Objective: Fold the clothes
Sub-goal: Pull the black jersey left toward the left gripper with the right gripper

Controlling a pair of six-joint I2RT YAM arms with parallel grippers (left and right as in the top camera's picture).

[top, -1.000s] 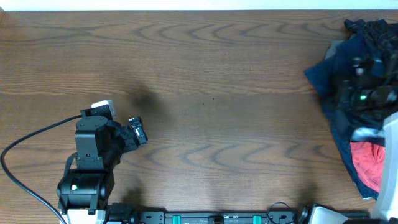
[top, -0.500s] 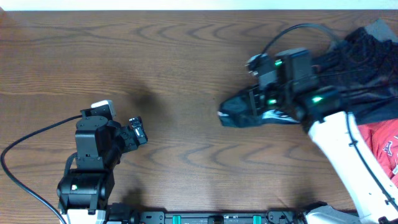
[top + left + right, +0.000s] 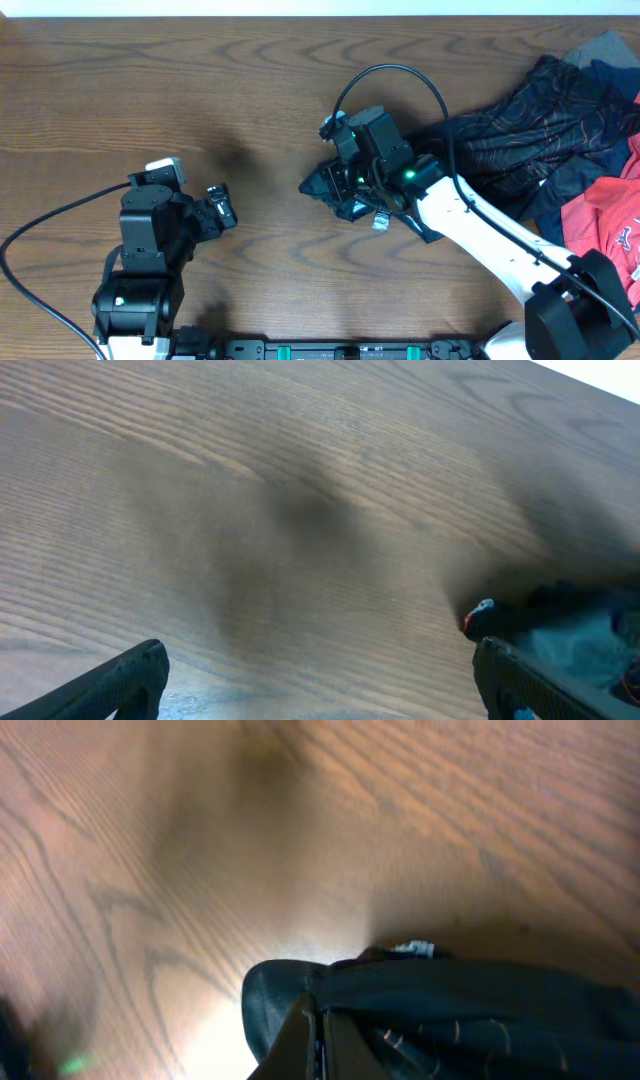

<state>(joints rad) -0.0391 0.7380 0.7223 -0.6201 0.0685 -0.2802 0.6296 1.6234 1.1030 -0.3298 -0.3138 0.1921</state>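
The black jersey [image 3: 520,125] with thin orange contour lines stretches from the pile at the right toward the table's middle. My right gripper [image 3: 335,190] is shut on its leading edge; the right wrist view shows the dark cloth [image 3: 450,1020] pinched between the closed fingers [image 3: 320,1040] well above the wood. My left gripper [image 3: 220,208] is open and empty at the left, over bare wood; its fingers show at the bottom corners of the left wrist view [image 3: 310,700], with the jersey's edge [image 3: 570,625] at the right.
A coral-red garment [image 3: 605,215], a navy one [image 3: 615,75] and a grey one [image 3: 608,45] lie piled at the right edge. A black cable [image 3: 40,235] runs to the left arm's base. The wooden table [image 3: 280,90] spans the view.
My right arm has swung from the pile at the right toward the table's middle, dragging the black jersey leftward and stretching it out. The left arm has not moved.
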